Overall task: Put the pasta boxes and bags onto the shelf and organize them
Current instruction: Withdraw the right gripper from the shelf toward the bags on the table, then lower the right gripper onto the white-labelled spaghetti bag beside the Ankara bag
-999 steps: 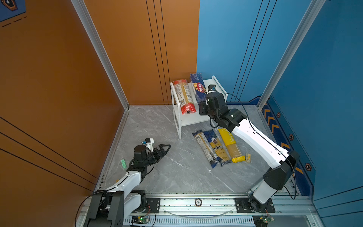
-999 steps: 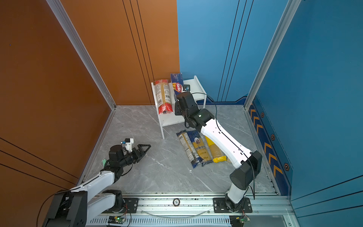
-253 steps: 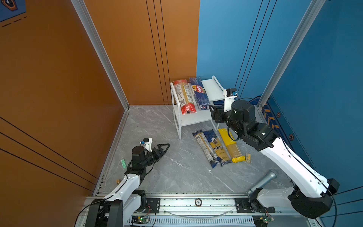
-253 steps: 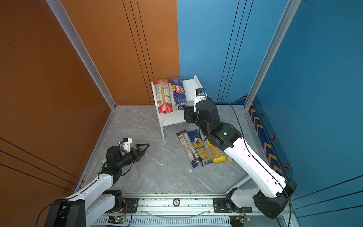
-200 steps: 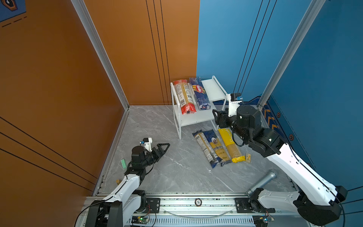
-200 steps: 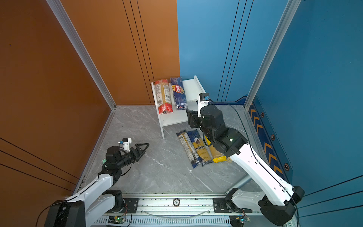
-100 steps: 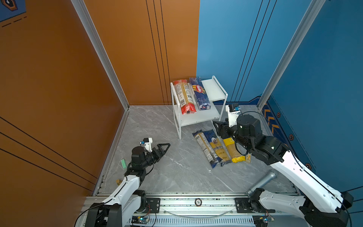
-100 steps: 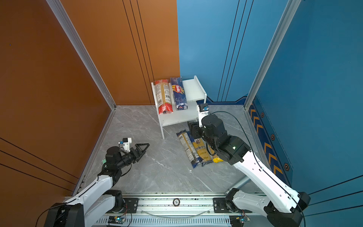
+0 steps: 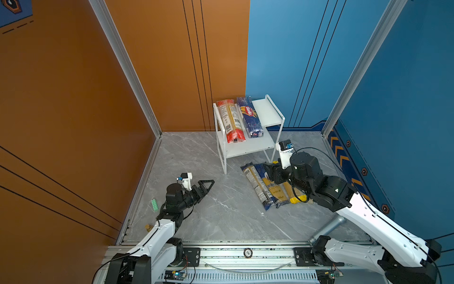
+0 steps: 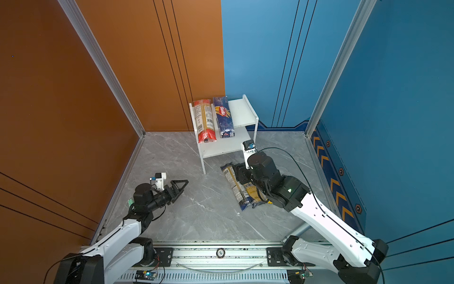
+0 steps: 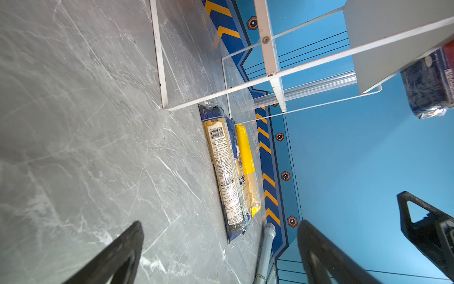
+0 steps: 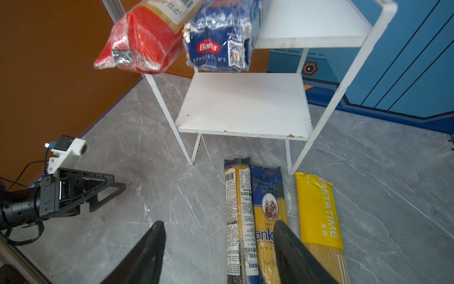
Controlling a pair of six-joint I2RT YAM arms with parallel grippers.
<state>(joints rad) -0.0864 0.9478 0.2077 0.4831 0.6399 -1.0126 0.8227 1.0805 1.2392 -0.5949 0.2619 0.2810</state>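
Three long spaghetti packs, clear-navy, blue-yellow and bright yellow, lie side by side centre right, ends toward the white shelf. My right gripper hangs above them half-open, empty; left gripper wide, empty.

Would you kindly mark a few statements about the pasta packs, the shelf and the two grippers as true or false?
1. The red-ended pack and the Barilla pack lie on top of the shelf. True.
2. The yellow pack lies on the lower board. False: it lies on the floor; that board is bare.
3. The left gripper is shut on a pack. False: it is open and holds nothing.
4. The right gripper is open and holds nothing. True.
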